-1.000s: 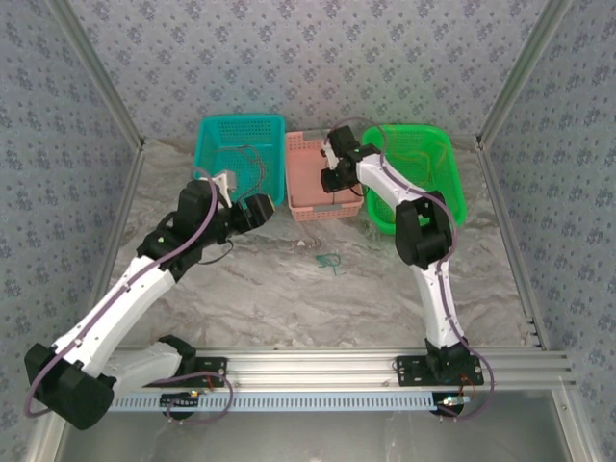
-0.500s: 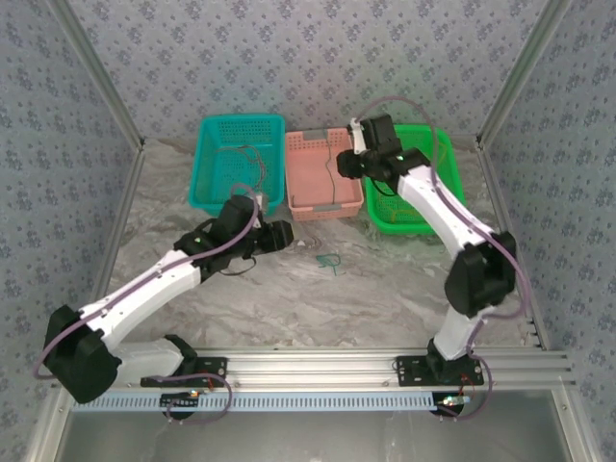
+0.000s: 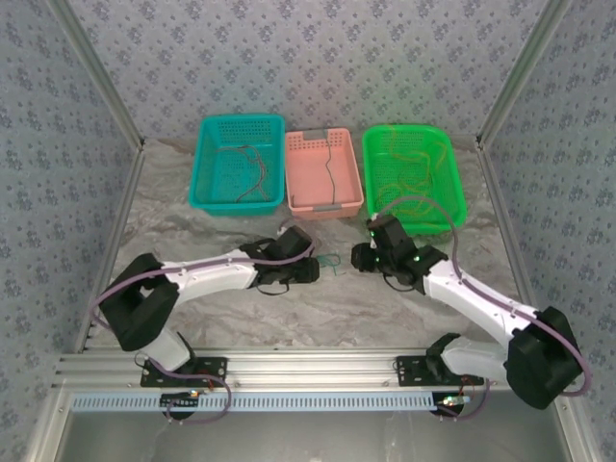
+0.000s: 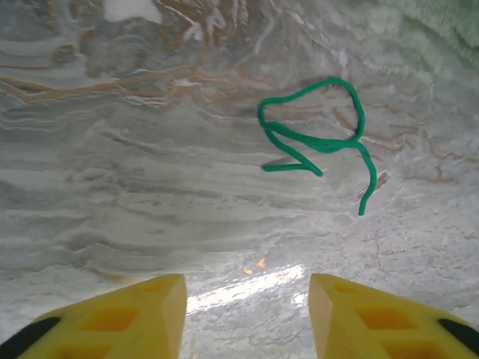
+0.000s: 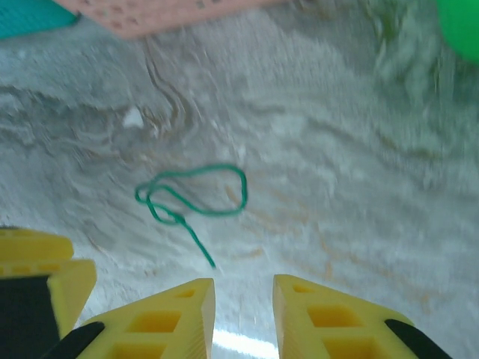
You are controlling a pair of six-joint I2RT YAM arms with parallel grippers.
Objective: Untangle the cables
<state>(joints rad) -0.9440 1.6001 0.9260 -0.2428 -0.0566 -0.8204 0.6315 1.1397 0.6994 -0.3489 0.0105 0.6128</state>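
1. Top view: the green cable (image 3: 330, 260) lies in a small loop near the middle of the table (image 3: 241, 313), on the near side of the pink basket (image 3: 325, 209). My left gripper (image 3: 313, 270) and right gripper (image 3: 357, 257) are low on either side of it, near but not touching.
2. Left wrist: the left gripper (image 4: 247, 314) is partly open and holds nothing. The cable (image 4: 322, 147) is ahead and to the right, a loop that crosses itself, with two free ends. I think I should turn a little right, so that a free end and not the crossing comes between the fingers.
3. Right wrist: the right gripper (image 5: 243, 318) is parted less widely and is also empty. The cable (image 5: 176, 218) is ahead and to the left, with one tail pointing toward me. I would take this tail low against the table, because the wire is thin, and pull slowly away from the left gripper (image 5: 34, 277).
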